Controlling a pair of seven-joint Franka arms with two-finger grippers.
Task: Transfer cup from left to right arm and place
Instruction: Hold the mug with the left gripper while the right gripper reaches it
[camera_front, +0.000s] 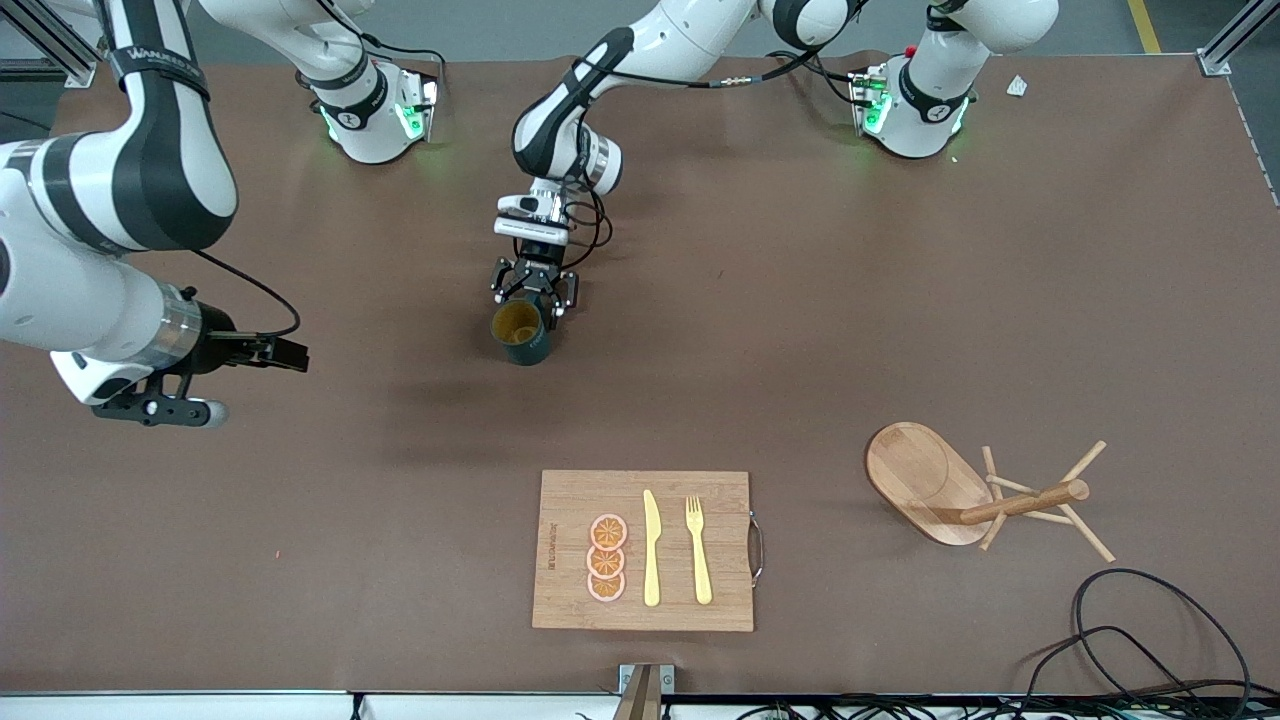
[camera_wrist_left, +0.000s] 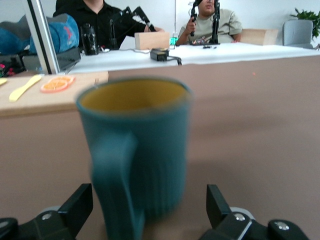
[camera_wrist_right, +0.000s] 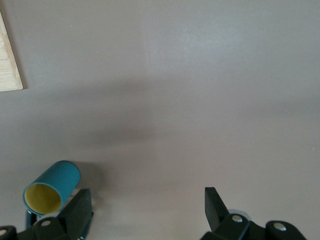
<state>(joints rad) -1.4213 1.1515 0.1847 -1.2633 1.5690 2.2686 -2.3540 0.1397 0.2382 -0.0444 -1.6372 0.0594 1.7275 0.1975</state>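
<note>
The cup, a dark teal ribbed mug with a tan inside, stands upright on the brown table near its middle. My left gripper is low at the cup, open. In the left wrist view the cup fills the space between the two black fingers, handle toward the camera, with a gap on each side. My right gripper hangs open over the table toward the right arm's end, holding nothing. The right wrist view looks down on bare table between the right gripper fingers, with the cup off to one side.
A wooden chopping board lies nearer the front camera than the cup and carries orange slices, a yellow knife and a fork. A wooden mug rack lies toward the left arm's end. Black cables lie at the front corner.
</note>
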